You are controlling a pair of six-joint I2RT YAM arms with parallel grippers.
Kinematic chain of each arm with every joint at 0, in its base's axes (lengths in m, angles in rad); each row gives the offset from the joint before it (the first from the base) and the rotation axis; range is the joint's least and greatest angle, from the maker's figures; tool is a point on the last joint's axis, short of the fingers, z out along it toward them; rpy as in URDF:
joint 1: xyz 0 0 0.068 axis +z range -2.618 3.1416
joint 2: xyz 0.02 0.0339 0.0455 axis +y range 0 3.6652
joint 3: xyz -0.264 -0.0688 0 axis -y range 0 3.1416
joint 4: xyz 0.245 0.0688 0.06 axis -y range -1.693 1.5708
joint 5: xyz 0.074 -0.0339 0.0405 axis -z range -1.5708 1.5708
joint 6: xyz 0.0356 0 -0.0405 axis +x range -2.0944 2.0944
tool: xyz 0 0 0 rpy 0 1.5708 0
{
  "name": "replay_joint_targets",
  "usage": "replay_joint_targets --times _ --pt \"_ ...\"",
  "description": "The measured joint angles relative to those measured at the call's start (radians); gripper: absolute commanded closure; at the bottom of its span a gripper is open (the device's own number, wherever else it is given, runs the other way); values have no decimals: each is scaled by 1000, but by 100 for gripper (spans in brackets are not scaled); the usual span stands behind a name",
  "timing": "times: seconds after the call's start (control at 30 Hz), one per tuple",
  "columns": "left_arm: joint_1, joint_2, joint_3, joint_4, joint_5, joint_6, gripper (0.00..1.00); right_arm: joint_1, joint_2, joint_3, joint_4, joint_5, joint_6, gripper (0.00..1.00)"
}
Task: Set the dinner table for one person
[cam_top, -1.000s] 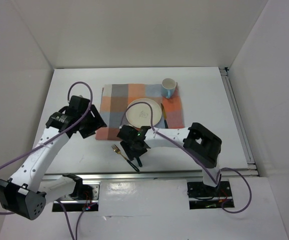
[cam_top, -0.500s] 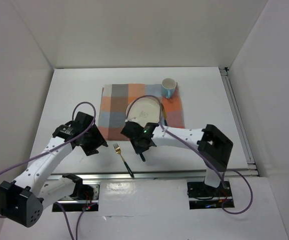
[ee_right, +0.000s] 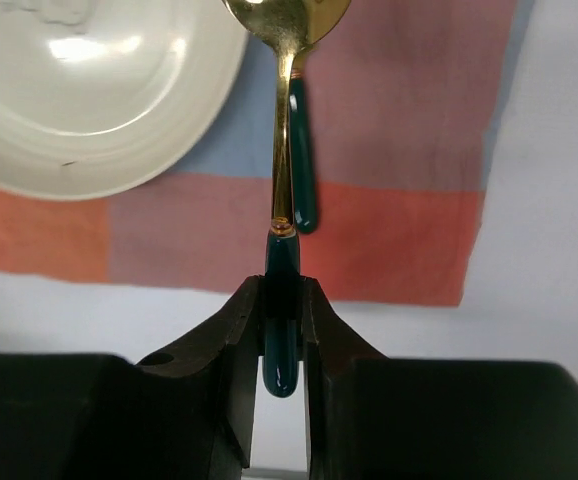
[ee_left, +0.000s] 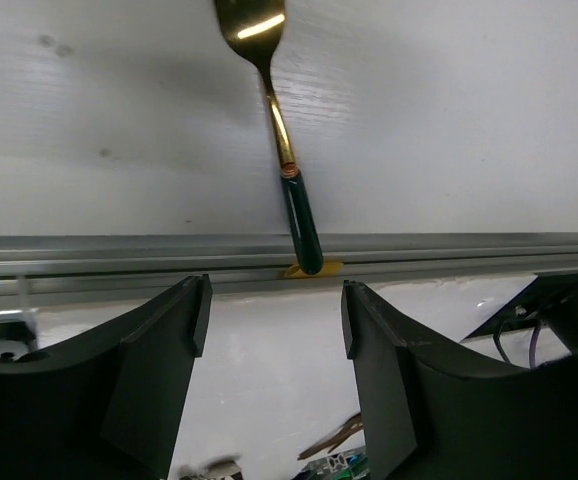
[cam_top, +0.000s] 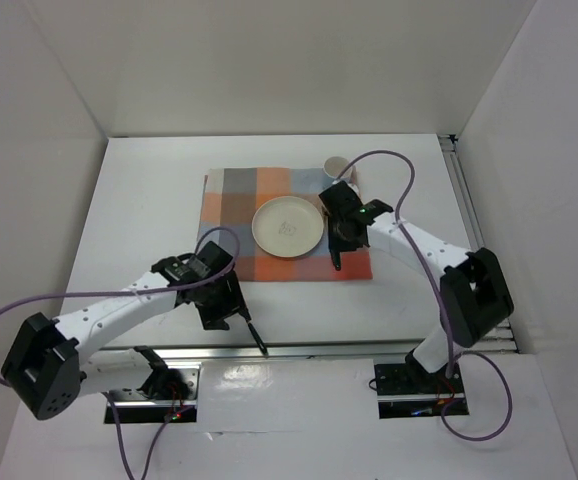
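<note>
A cream plate (cam_top: 287, 226) sits in the middle of the checked placemat (cam_top: 231, 205) on the white dinner table (cam_top: 149, 200). My right gripper (cam_top: 339, 245) is just right of the plate, shut on the dark green handle of a gold spoon (ee_right: 281, 290), holding it over the placemat (ee_right: 399, 150). A second green-handled utensil (ee_right: 304, 160) lies on the mat under the spoon. My left gripper (cam_top: 231, 308) is open by the near edge, over a gold fork (ee_left: 279, 130) with a green handle that reaches the rail (ee_left: 469, 250); it holds nothing.
A pale blue cup (cam_top: 335, 165) stands at the placemat's far right corner, partly behind the right arm. A metal rail (cam_top: 369, 348) runs along the near table edge, another along the right side (cam_top: 474, 240). White walls enclose the table.
My right gripper has moved from the table's front middle to the right of the plate, carrying the spoon. My left gripper has swung right and nearer, over the fork.
</note>
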Motion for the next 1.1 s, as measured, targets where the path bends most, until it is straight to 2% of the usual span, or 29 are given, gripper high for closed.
replay_joint_targets --times 0.23,0.27,0.3,0.37,0.4,0.43,0.5,0.6,0.7,0.87,0.93,1.0,1.03,1.1 --pt "-94 130 0 61 28 -22 28 -95 158 3 56 -27 -79 98" --pt "-100 145 0 69 33 -23 28 -101 172 4 63 -31 -85 92" --pt "-105 161 0 77 36 -26 28 -108 184 7 72 -31 -90 70" --pt "-114 193 0 93 44 -34 28 -119 211 23 80 -32 -96 41" --pt "-119 208 0 100 45 -37 28 -120 219 29 85 -30 -97 23" --pt "-124 221 0 105 46 -39 30 -121 224 35 88 -31 -101 18" --pt "-134 250 0 116 48 -40 33 -121 226 44 93 -32 -112 14" --pt "-139 274 0 135 50 -40 37 -121 220 53 97 -32 -112 14" --pt "-139 294 1 162 49 -42 47 -121 194 53 95 -32 -111 14" --pt "-139 341 25 177 41 -42 49 -121 98 53 87 -31 -111 14" --pt "-139 351 32 184 40 -43 56 -121 63 53 82 -31 -111 14" --pt "-139 368 43 183 39 -44 72 -121 33 53 77 -31 -111 14" --pt "-139 376 50 183 43 -47 83 -121 23 53 74 -31 -111 14" --pt "-140 389 72 181 37 -40 96 -121 3 53 69 -30 -111 14"
